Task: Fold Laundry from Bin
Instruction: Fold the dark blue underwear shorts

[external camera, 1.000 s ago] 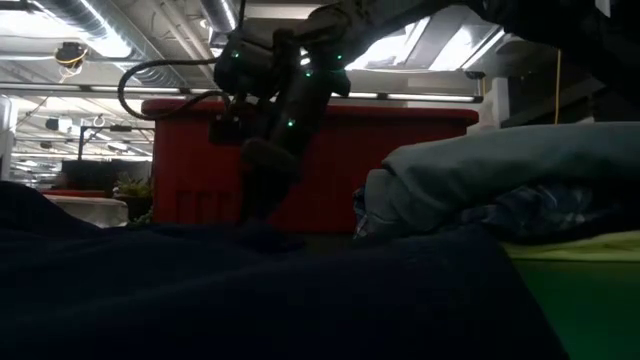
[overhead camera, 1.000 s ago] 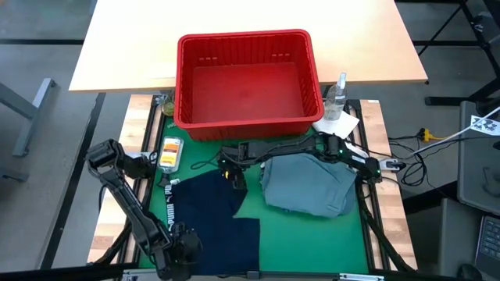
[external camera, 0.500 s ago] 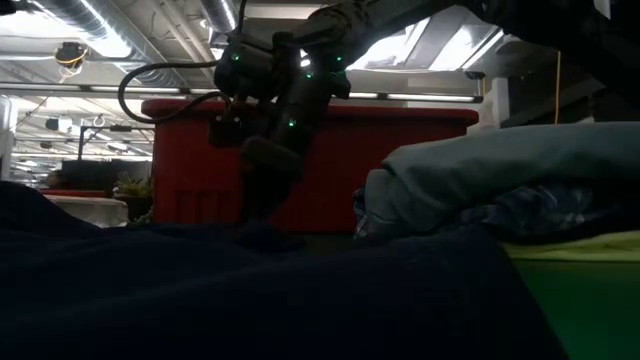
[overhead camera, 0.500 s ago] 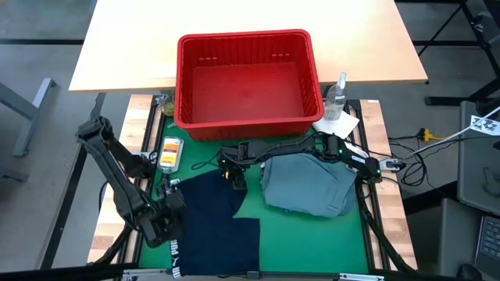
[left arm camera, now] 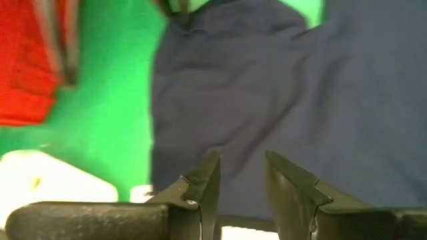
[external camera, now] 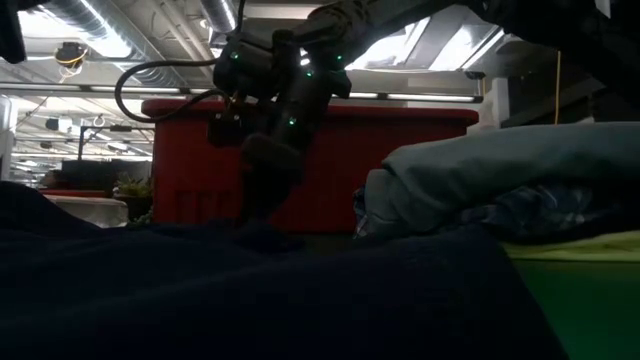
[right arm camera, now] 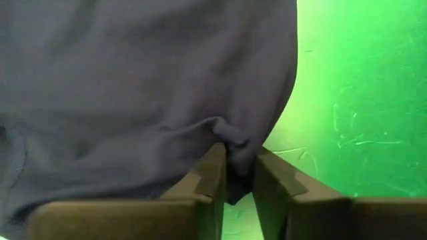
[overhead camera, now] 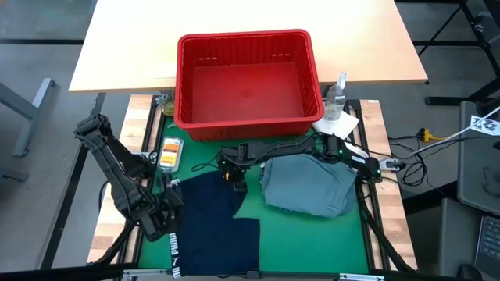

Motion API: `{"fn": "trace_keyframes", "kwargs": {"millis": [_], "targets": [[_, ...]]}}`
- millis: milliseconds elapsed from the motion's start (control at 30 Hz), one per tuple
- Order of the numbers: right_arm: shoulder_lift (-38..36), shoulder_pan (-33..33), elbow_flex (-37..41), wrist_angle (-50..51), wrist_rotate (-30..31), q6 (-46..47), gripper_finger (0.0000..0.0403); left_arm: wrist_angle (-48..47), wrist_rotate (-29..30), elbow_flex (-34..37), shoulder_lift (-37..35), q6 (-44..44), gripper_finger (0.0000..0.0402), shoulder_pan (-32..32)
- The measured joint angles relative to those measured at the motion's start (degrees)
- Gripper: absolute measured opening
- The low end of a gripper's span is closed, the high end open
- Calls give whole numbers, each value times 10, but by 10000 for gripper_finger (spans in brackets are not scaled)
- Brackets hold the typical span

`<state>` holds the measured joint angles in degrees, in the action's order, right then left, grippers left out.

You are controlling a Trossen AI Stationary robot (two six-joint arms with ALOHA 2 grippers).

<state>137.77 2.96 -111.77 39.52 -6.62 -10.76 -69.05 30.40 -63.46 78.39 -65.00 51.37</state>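
My right jaws (right arm camera: 237, 175) pinch a fold of the navy garment (overhead camera: 215, 222) at centre frame; my left jaws (left arm camera: 241, 190) stand slightly apart, empty, over its lower-left edge; the bin (overhead camera: 248, 43) sits upper centre.

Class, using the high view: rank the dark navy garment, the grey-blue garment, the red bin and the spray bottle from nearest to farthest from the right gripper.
From the right gripper:
1. Dark navy garment, pinched at its edge.
2. Grey-blue garment, just beside it.
3. Red bin, behind at the table's back.
4. Spray bottle, by the bin's right corner.
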Motion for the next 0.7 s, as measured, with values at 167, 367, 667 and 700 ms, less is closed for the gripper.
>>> {"fn": "trace_keyframes", "kwargs": {"millis": [167, 367, 667, 700], "targets": [[0, 0, 0, 0, -16, 0, 28, -85, -2, 0, 0, -51, 115, -12], [0, 0, 0, 0, -20, 0, 5, -114, -19, 0, 0, -87, 157, -36], [1, 0, 0, 0, -20, 0, 27, -96, -60, 29, 0, -90, 189, -83], [1, 0, 0, 0, -20, 0, 27, -90, -70, 43, 0, -90, 187, -89]]}}
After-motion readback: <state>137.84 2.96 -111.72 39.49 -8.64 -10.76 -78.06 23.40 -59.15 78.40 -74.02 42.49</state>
